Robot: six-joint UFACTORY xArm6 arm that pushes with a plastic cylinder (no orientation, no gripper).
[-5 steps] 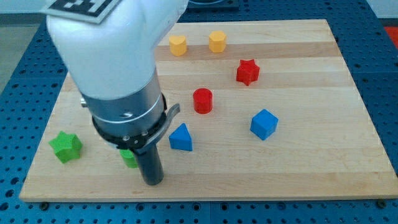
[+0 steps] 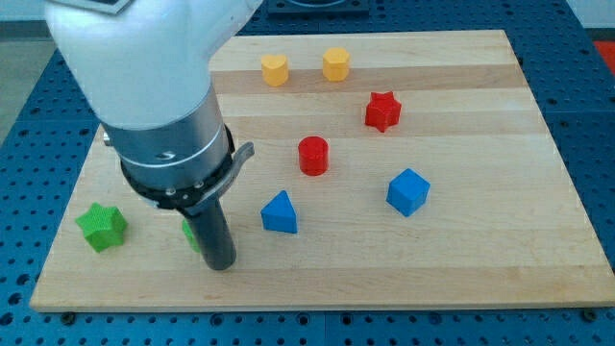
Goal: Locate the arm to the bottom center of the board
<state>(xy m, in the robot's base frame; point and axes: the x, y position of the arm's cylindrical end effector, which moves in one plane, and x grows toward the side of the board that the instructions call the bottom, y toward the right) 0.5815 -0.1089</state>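
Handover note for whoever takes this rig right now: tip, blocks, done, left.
No claw on this rig: a rod.
My tip rests on the board near its bottom edge, toward the view's left, short of centre.
A green block sits partly hidden behind the rod; the green star is to the view's left of it, the blue triangular block to the view's right.
Done: tip is at the bottom.
Left: slide to the view's right, below the blue triangular block.

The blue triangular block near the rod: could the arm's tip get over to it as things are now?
Probably yes. My tip sits at the view's left of the blue triangular block, slightly lower, with only bare board between them. The small green block lies on the tip's other side, partly hidden.
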